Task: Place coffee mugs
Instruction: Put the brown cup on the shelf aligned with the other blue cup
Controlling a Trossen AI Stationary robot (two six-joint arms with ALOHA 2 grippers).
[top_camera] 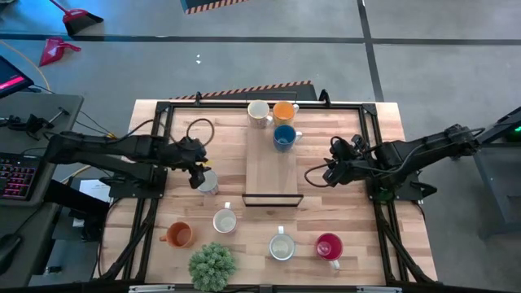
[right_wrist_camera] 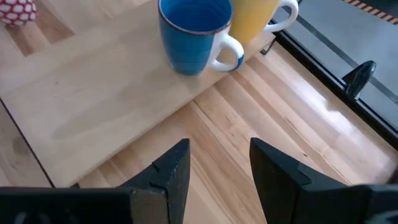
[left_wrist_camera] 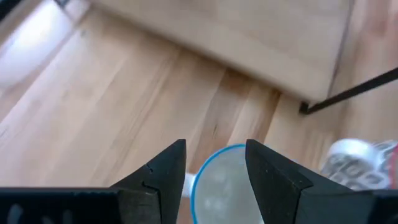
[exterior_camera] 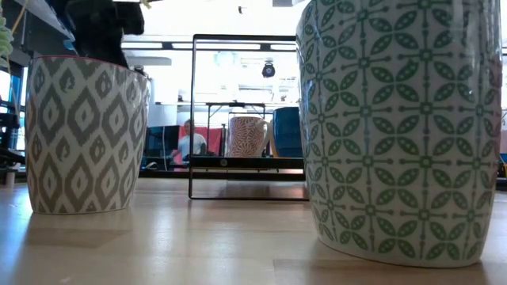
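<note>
Three mugs stand on the raised wooden board (top_camera: pixel 273 167): a white patterned mug (top_camera: pixel 259 112), an orange mug (top_camera: pixel 283 111) and a blue mug (top_camera: pixel 284 137). On the table stand a white mug with a blue rim (top_camera: pixel 209 184), a white mug (top_camera: pixel 224 220), an orange mug (top_camera: pixel 179 235), another white mug (top_camera: pixel 282 247) and a red-pink mug (top_camera: pixel 329 246). My left gripper (top_camera: pixel 200 173) is open right over the blue-rimmed mug (left_wrist_camera: pixel 224 183). My right gripper (top_camera: pixel 330 172) is open over bare table right of the board, short of the blue mug (right_wrist_camera: pixel 196 34). My left gripper comes at the blue-rimmed mug's rim (left_wrist_camera: pixel 198 177) slanting down from the table's left. One finger (left_wrist_camera: pixel 165 171) stands outside the wall and the other finger (left_wrist_camera: pixel 270 174) covers the opening's far part. I cannot tell whether either finger touches it.
A green spiky plant ball (top_camera: pixel 212 265) sits at the near edge. A thin black frame (top_camera: pixel 273 199) edges the board's near end. In the low view, a grey-patterned mug (exterior_camera: pixel 83 134) and a green-patterned mug (exterior_camera: pixel 400 127) loom close. A person (exterior_camera: pixel 188 142) sits in the room behind.
</note>
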